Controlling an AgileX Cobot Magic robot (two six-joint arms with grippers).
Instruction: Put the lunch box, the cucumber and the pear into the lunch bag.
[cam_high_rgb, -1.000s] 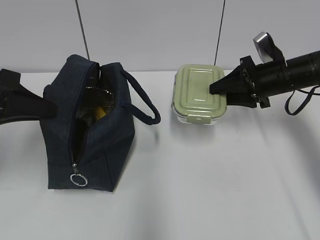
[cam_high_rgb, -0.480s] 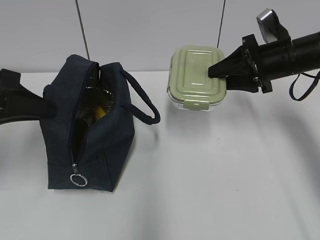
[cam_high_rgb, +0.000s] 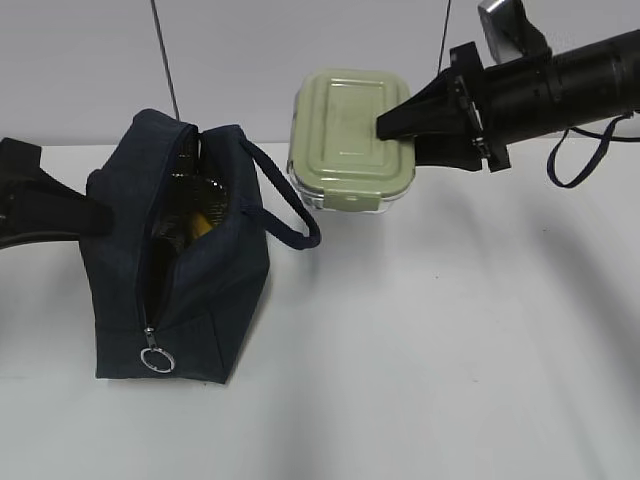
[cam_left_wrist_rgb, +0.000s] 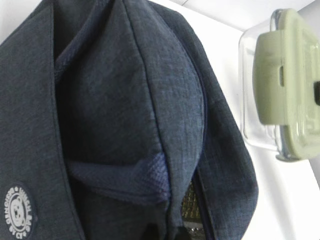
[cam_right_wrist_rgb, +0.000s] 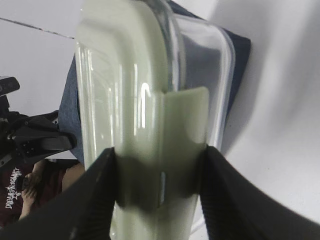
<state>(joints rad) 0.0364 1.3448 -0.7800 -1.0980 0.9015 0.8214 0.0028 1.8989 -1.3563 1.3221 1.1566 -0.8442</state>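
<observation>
My right gripper (cam_high_rgb: 395, 140) is shut on the lunch box (cam_high_rgb: 345, 135), a clear glass box with a sage-green lid, and holds it in the air just right of the lunch bag (cam_high_rgb: 190, 290). In the right wrist view both fingers clamp the lunch box (cam_right_wrist_rgb: 135, 100) at its side latch, my gripper (cam_right_wrist_rgb: 157, 170) around it. The navy bag stands unzipped with its top open. A yellow patch of the pear (cam_high_rgb: 203, 222) and a dark glossy shape show inside. My left gripper (cam_high_rgb: 95, 215) pinches the bag's left side. The left wrist view is filled with bag fabric (cam_left_wrist_rgb: 100, 125); the lunch box (cam_left_wrist_rgb: 280, 85) is beyond it.
The bag's loop handle (cam_high_rgb: 290, 205) sticks out to the right, under the lunch box. The silver ring pull (cam_high_rgb: 157, 359) hangs at the bag's near end. A dark cable loop (cam_high_rgb: 575, 160) hangs under my right arm. The white table (cam_high_rgb: 450, 330) ends at a wall behind.
My right gripper has lifted the lunch box off the table and carried it left, toward the bag. The left gripper and the bag have not moved.
</observation>
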